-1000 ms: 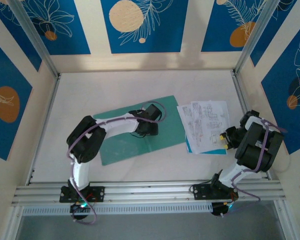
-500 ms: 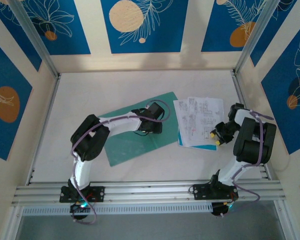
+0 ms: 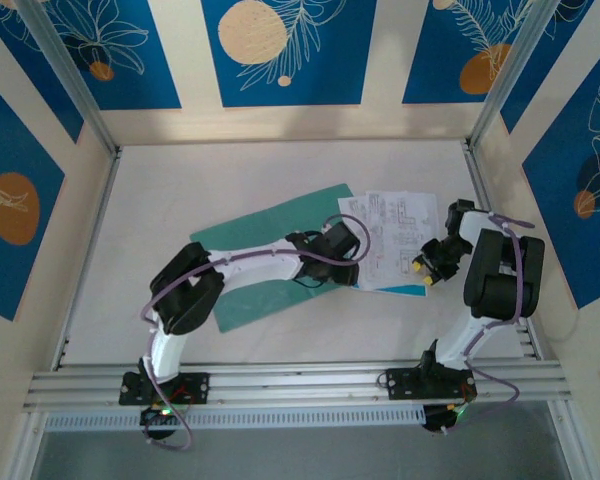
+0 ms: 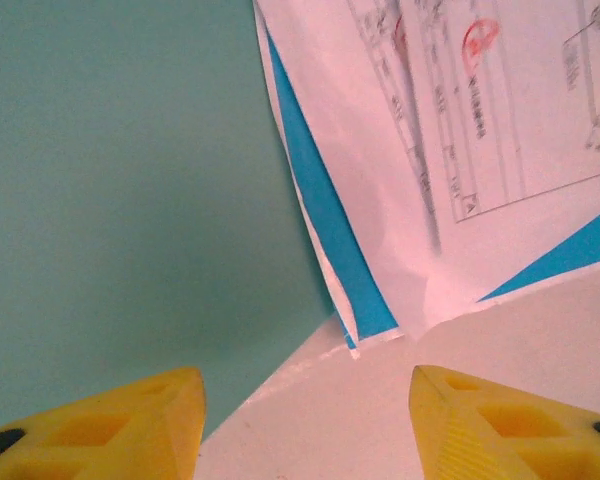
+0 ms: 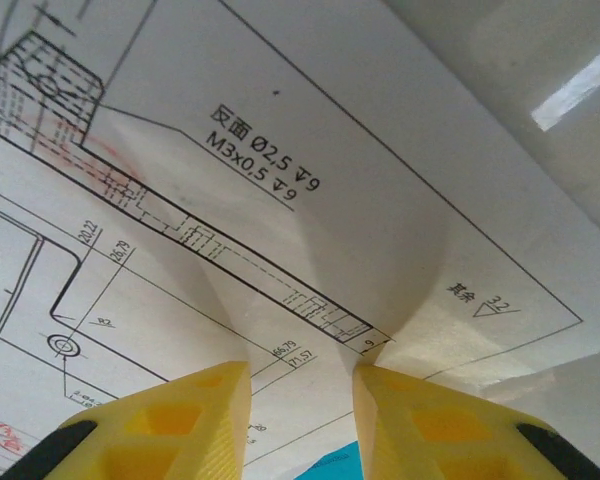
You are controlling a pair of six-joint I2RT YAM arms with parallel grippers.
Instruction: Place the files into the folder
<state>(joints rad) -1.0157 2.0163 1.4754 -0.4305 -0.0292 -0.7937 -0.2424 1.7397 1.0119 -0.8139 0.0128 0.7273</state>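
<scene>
The teal folder [image 3: 265, 245] lies open flat on the table, left of centre. The files [image 3: 395, 238], white printed sheets with a blue-edged one beneath, lie against its right edge. My left gripper [image 3: 354, 264] hangs over the spot where the folder's corner [image 4: 130, 200] meets the files' corner [image 4: 450, 160]. Its jaws [image 4: 305, 400] are open, with bare table between them. My right gripper [image 3: 421, 266] presses on the files' right side. In the right wrist view the top sheet [image 5: 280, 200] is buckled into a ridge between the nearly closed jaws [image 5: 300, 380].
The white table [image 3: 280, 165] is fenced by a metal frame [image 3: 92, 115] and patterned blue walls. An aluminium rail [image 3: 300, 380] carries both arm bases along the near edge. The left arm's forearm lies across the folder.
The right gripper slid the files left until they touch the folder. The left gripper travelled right across the folder to its right edge and opened wider. The folder turned slightly.
</scene>
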